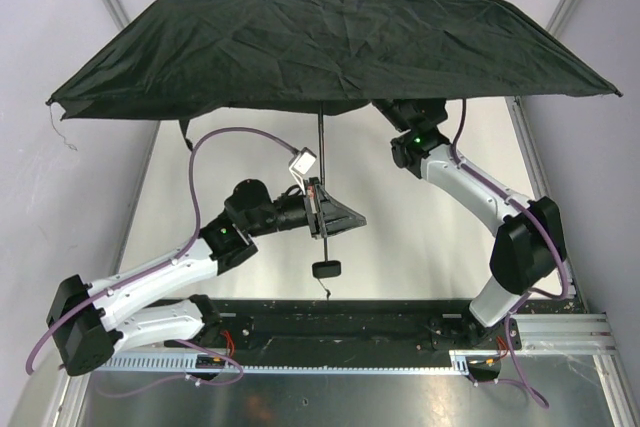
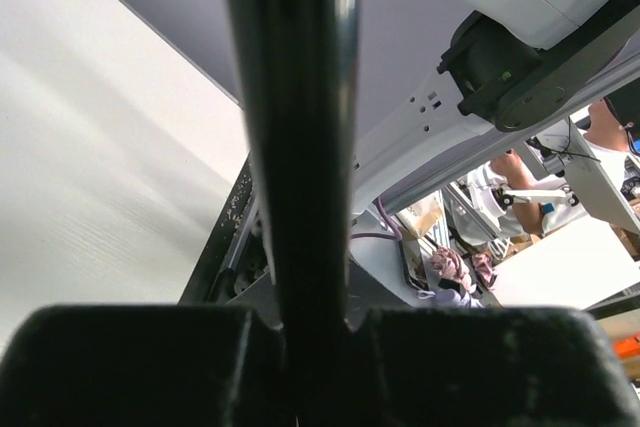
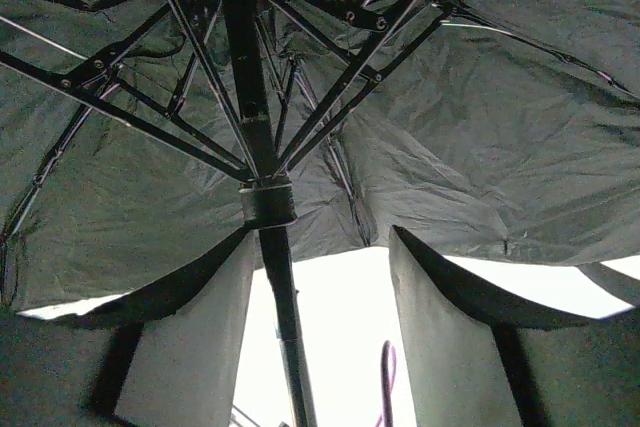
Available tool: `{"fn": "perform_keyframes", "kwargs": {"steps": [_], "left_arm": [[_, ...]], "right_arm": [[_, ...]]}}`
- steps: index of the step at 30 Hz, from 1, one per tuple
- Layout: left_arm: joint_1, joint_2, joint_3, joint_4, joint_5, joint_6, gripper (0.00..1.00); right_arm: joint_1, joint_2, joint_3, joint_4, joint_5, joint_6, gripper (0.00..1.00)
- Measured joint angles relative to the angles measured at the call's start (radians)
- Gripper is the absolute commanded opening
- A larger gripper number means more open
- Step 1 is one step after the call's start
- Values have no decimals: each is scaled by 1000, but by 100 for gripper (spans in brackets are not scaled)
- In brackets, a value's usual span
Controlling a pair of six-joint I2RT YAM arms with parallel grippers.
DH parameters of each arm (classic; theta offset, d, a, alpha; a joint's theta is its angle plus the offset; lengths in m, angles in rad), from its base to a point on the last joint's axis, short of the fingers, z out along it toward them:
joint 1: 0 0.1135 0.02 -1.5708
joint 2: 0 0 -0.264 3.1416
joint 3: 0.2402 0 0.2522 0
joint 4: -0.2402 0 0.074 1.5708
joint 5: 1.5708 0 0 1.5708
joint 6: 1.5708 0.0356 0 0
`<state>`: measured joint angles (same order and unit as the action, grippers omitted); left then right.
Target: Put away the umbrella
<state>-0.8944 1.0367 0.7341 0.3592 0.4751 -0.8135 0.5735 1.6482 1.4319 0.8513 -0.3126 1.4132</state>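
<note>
The black umbrella [image 1: 330, 42] stands open, its canopy spread wide above the table. Its thin shaft [image 1: 320, 147] runs down to a black handle [image 1: 326, 269] with a wrist cord hanging below. My left gripper [image 1: 318, 209] is shut on the shaft just above the handle. In the left wrist view the shaft [image 2: 295, 147] rises from between the closed fingers [image 2: 120, 367]. My right gripper [image 3: 320, 247] is open under the canopy, its tips hidden by fabric in the top view. The runner [image 3: 267, 204] and shaft [image 3: 283, 297] sit just inside its left finger [image 3: 190, 337]; I cannot tell whether they touch.
The pale table [image 1: 400, 247] lies below. A black rail [image 1: 350, 317] with the arm bases runs along the near edge. Metal frame posts [image 1: 530, 157] and plain walls stand on both sides. The canopy reaches nearly to both walls. Purple cables [image 1: 200, 162] loop off each arm.
</note>
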Motion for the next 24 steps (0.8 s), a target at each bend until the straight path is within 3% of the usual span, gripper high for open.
{"fn": "perform_keyframes", "kwargs": {"steps": [5,13,19,22,24], "left_arm": [[0,0,0,2,8,-2,0],[7,11,-2,-16,29,-26,0],[10,11,-3,-18,35,-26,0],[10,11,-6,-12,39,-25,0],[11,11,-7,-4,43,-26,0]], "right_arm": [[1,2,1,15,1,-4,68],[0,0,1,61,9,-11,57],[-9,-1,3,39,39,-37,29],[-16,-1,12,10,43,-53,7],[-16,2,20,-3,40,-68,2]]}}
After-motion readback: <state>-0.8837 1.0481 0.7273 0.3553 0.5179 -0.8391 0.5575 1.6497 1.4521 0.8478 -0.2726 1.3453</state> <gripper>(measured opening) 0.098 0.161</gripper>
